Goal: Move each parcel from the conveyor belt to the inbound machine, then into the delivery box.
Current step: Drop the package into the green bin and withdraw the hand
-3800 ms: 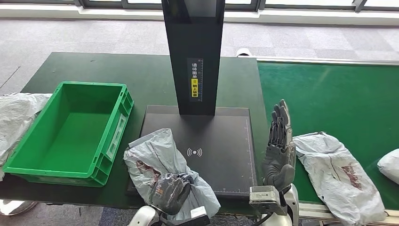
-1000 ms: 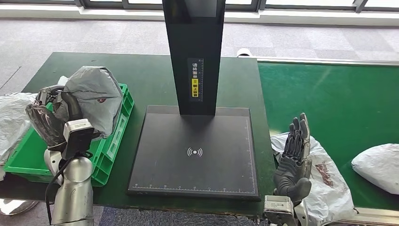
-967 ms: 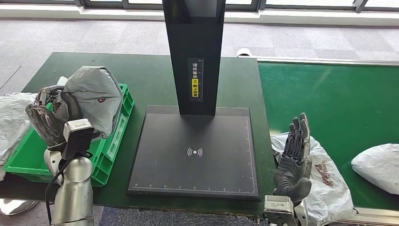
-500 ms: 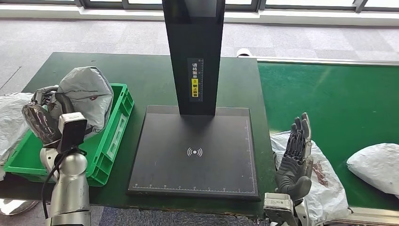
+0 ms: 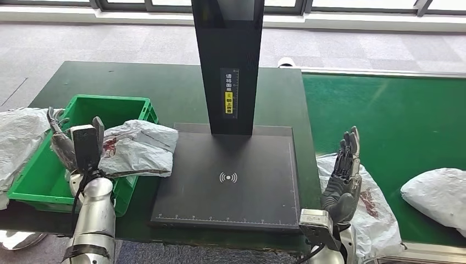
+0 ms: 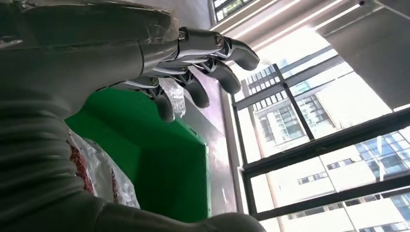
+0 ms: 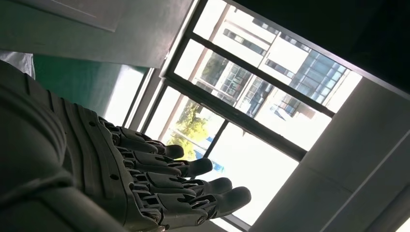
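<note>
A grey parcel with red print lies across the right rim of the green delivery box, one end reaching over the edge of the inbound machine's black plate. My left hand stands just left of it over the box, fingers spread, holding nothing. The left wrist view has those fingers stretched out above the box wall, with the parcel by the palm. My right hand is raised, fingers straight, over a second parcel at the conveyor's near edge. Its fingers are also extended in the right wrist view.
A third parcel lies on the green belt at the far right. The machine's tall black post rises behind the plate. Crumpled grey bags lie left of the box on the dark table.
The left hand held the parcel high over the box; now the parcel lies flat across the box's right rim and the hand's fingers have spread. The far-right parcel drifted slightly left.
</note>
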Tool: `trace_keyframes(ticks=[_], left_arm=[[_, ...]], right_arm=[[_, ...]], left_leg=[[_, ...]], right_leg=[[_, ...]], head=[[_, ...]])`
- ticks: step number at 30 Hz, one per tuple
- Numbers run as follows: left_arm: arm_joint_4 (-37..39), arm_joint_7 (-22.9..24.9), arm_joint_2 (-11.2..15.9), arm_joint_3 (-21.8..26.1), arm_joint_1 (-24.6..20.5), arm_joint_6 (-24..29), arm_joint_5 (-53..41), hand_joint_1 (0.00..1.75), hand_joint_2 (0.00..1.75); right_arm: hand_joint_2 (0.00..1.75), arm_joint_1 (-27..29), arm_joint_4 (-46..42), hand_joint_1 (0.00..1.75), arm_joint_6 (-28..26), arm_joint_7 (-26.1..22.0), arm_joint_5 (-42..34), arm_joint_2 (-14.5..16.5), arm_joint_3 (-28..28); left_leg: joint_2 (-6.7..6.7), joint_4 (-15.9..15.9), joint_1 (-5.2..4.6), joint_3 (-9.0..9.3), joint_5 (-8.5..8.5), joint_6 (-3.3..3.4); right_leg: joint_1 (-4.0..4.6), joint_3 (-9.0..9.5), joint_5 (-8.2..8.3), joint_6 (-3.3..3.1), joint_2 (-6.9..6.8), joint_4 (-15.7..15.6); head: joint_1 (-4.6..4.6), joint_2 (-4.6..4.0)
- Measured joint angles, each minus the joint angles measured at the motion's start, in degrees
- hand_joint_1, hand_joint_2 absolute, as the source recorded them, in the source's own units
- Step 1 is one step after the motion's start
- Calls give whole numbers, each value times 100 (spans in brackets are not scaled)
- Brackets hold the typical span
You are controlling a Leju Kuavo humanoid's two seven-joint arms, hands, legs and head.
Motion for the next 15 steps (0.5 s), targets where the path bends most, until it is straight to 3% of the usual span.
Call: trace_keyframes(ticks=[3, 8, 15], left_arm=[[-34, -186, -47, 59, 28, 111, 485, 0, 0], [-623, 298, -198, -207, 507, 199, 610, 0, 0], [-1132, 383, -256, -598, 828, 193, 782, 0, 0]], right_arm=[[0, -79, 142, 0, -199, 119, 41, 0, 0], [0, -126, 360, 0, -295, 324, 34, -3, 0], [0, -125, 442, 0, -237, 365, 49, -4, 0]], left_leg=[[4, -2, 0, 10, 2, -4], [9, 0, 3, 6, 9, -6], [9, 2, 2, -5, 2, 1]], right_leg=[[4, 5, 1, -2, 5, 0], [7, 0, 4, -2, 9, 0], [2, -10, 3, -2, 12, 0]], head=[[0, -1], [1, -1], [1, 0]])
